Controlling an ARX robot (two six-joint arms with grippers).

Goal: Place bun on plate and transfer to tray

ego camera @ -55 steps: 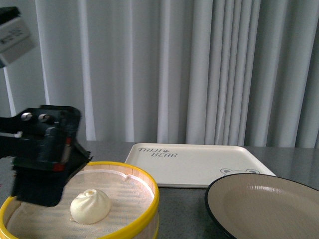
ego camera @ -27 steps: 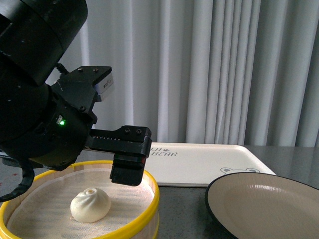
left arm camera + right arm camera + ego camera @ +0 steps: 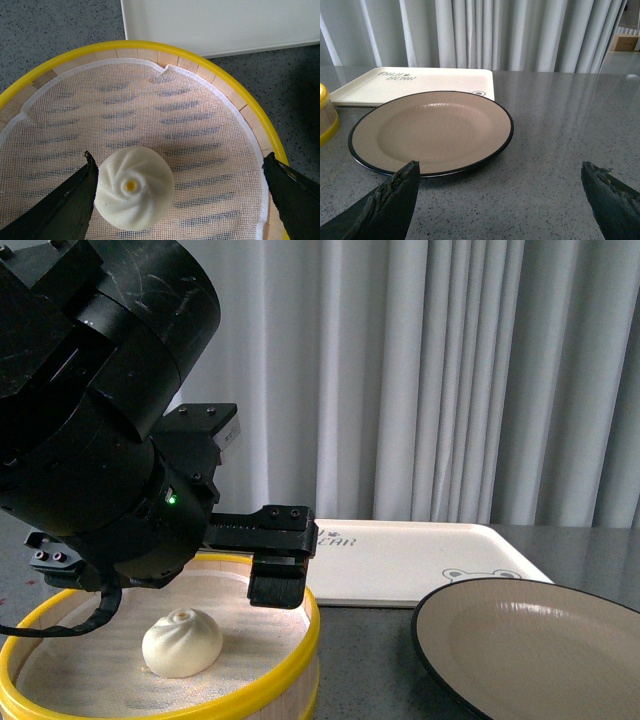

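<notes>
Left end effector (image 3: pixel 180 156): I see it wide open over the bun (image 3: pixel 134 187), one finger maybe touching.
Bun: in steamer basket (image 3: pixel 150 46).
Right end effector (image 3: pixel 499 165): open, near plate (image 3: pixel 430 130).

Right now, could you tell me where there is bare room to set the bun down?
The plate is wholly bare; so is the visible tray behind it, and the grey table beyond the plate, away from the steamer basket. The basket is mostly bare too: only the bun is in it, with the open left gripper above.
</notes>
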